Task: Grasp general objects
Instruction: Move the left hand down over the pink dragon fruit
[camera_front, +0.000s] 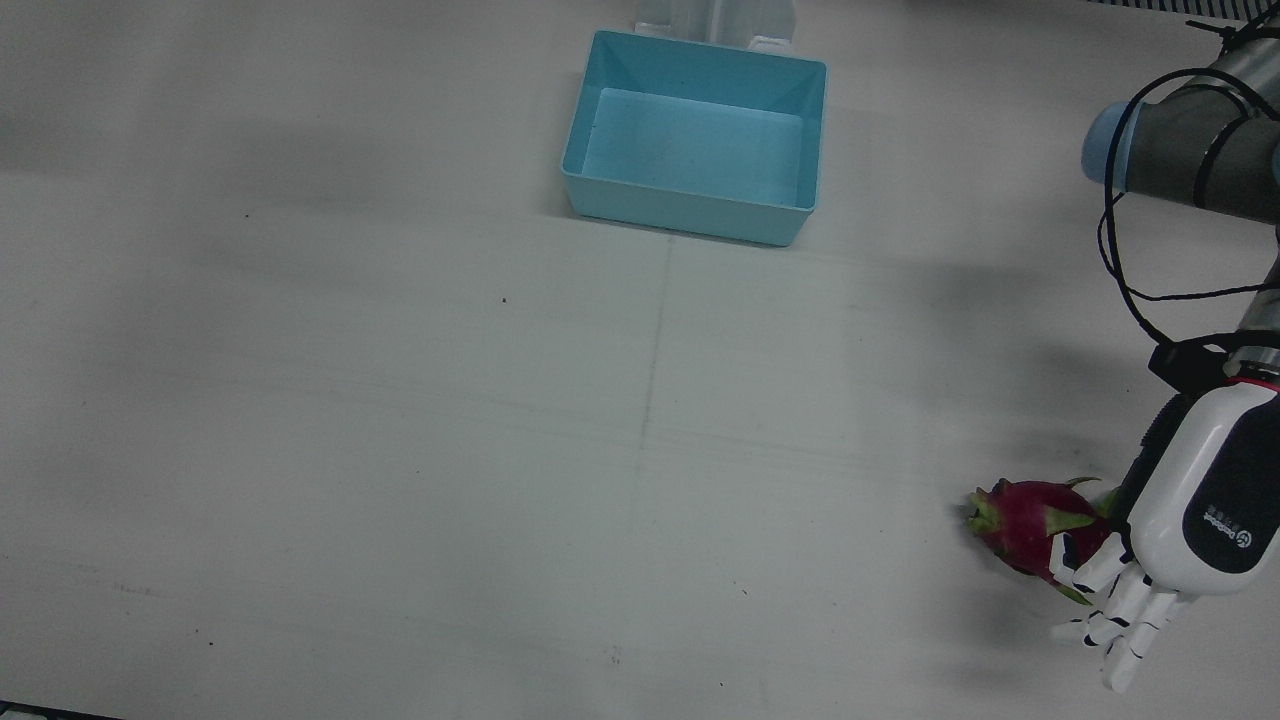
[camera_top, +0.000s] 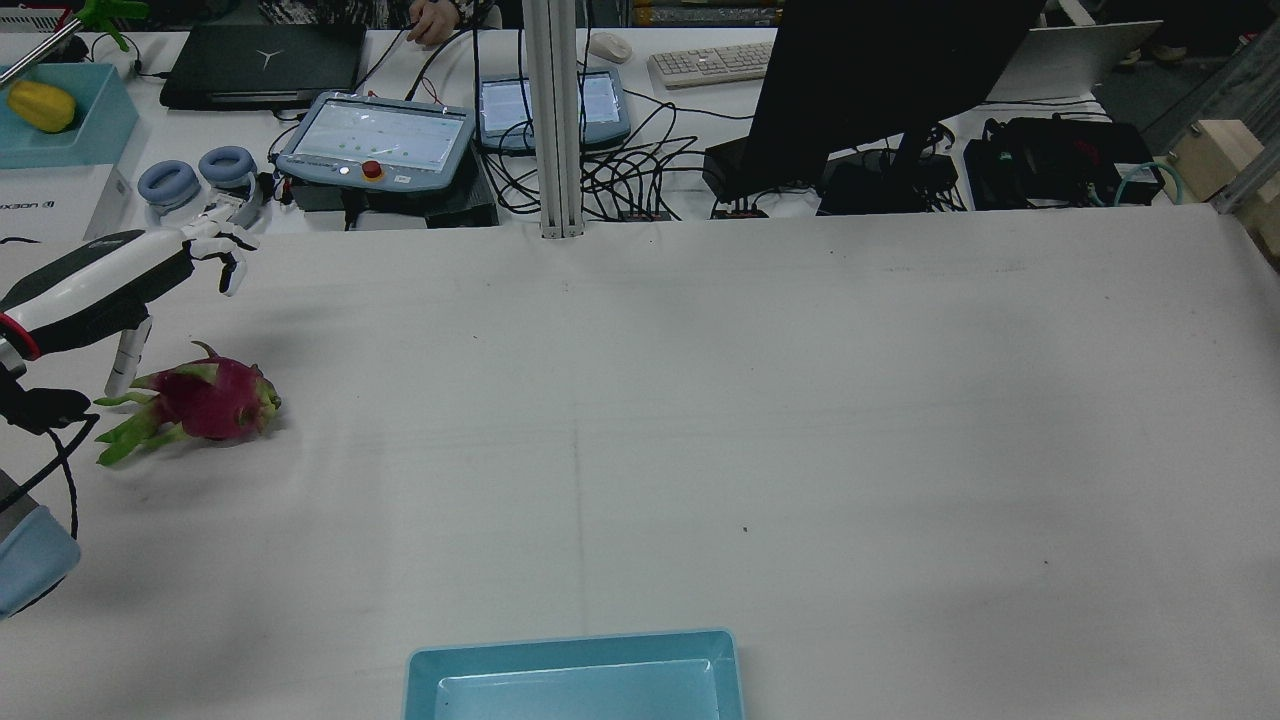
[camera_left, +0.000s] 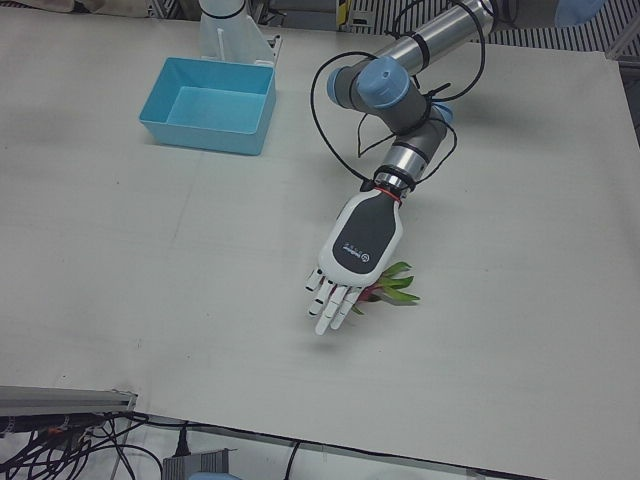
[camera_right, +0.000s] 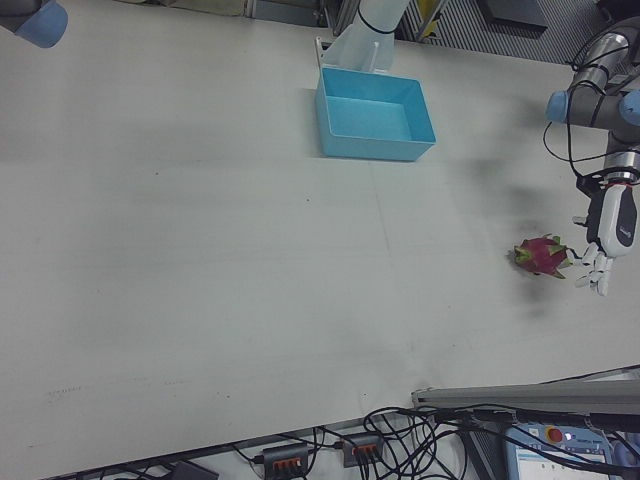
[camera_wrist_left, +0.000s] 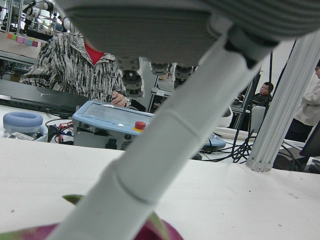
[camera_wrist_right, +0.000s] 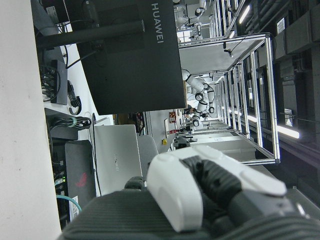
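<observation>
A pink dragon fruit (camera_front: 1022, 522) with green scales lies on the white table near the robot's left edge; it also shows in the rear view (camera_top: 212, 400), the left-front view (camera_left: 393, 290) and the right-front view (camera_right: 541, 256). My left hand (camera_front: 1190, 515) hovers just above and beside it, palm down, fingers spread, holding nothing; it also shows in the rear view (camera_top: 100, 282) and the left-front view (camera_left: 352, 255). Its thumb hangs down close to the fruit's leafy end. In the left hand view the fruit (camera_wrist_left: 162, 232) sits just under the hand. My right hand (camera_wrist_right: 200, 192) shows only in its own view, away from the table.
A light blue bin (camera_front: 690, 212) stands empty at the table's robot side, centre; it also shows in the rear view (camera_top: 570, 647). Monitors, tablets and cables (camera_top: 620, 170) crowd the desk beyond the far edge.
</observation>
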